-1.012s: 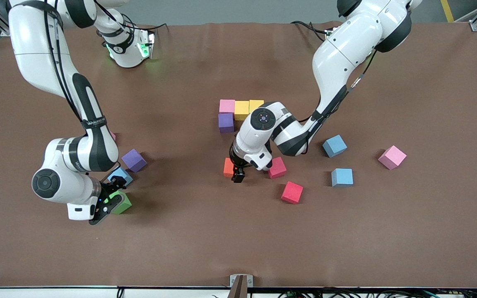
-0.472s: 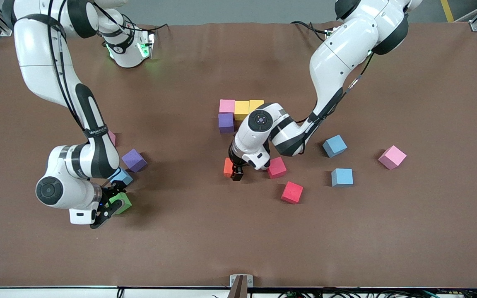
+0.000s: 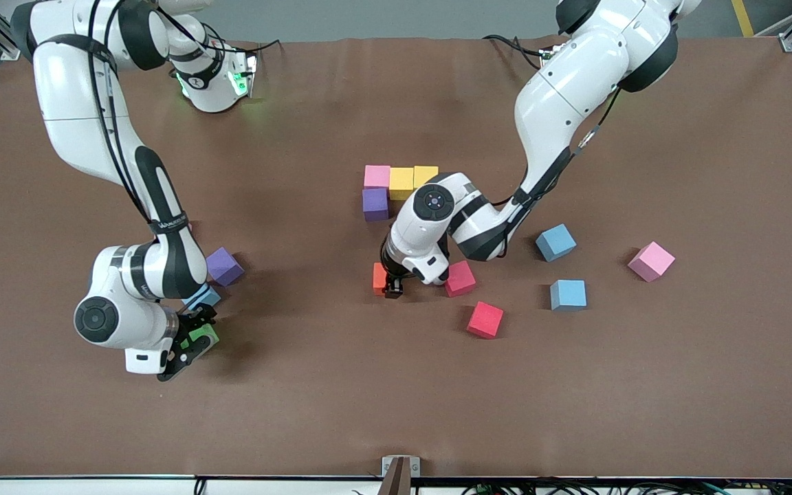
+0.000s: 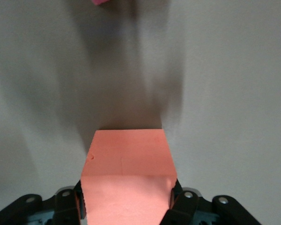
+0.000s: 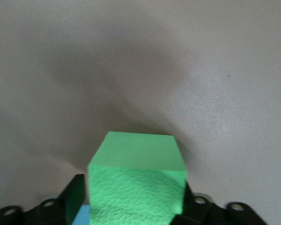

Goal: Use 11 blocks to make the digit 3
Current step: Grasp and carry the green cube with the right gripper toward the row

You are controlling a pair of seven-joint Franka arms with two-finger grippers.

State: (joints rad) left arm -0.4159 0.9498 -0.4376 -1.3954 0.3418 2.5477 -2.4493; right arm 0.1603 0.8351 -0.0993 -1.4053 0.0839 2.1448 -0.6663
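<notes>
Four blocks touch in the middle of the table: a pink block, two yellow blocks, and a purple block nearer the camera than the pink one. My left gripper is shut on an orange block, which lies nearer the camera than the purple one. That block fills the left wrist view between the fingers. My right gripper is closing on a green block toward the right arm's end. The green block also shows in the right wrist view.
Loose blocks: two red ones beside the left gripper, two light blue and a pink one toward the left arm's end. A purple block and a light blue one sit by the right gripper.
My right arm has come down, with its gripper closing on the green block. My left gripper with the orange block has moved slightly.
</notes>
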